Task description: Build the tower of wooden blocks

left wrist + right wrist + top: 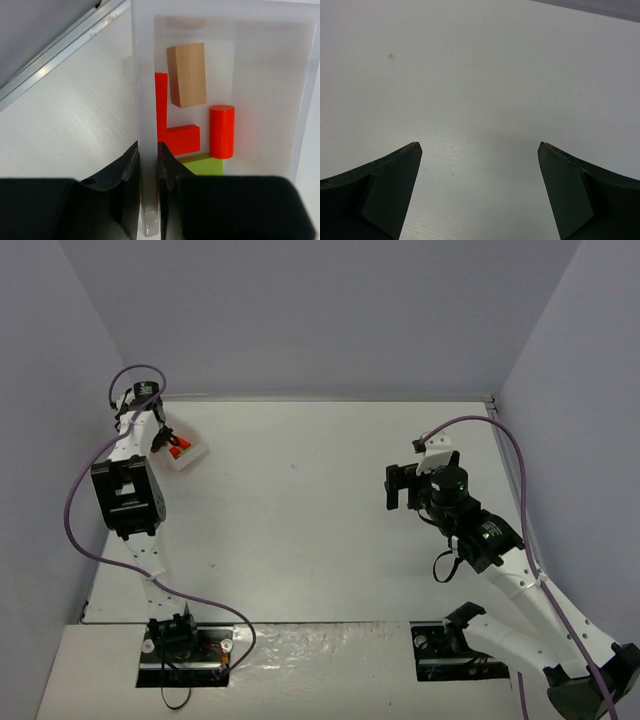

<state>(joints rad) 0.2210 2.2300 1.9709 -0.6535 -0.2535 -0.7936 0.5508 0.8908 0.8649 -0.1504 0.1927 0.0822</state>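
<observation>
No wood block tower is in view; its pieces lie flat in a clear plastic tray [145,100] at the table's far left. In the left wrist view I see a tan block [187,74], a red L-shaped piece [177,137], a red cylinder [221,131] and a lime-green piece [205,165]. My left gripper [148,147] is shut on the tray's left wall, one finger outside and one inside. From above, the tray [193,459] shows red pieces beside the left gripper [163,440]. My right gripper [480,145] hangs open over bare table, at the right [400,487].
The table's back edge with a metal rail [60,60] runs close behind the tray. Grey walls close in the table on the left, back and right. Purple cables loop over both arms.
</observation>
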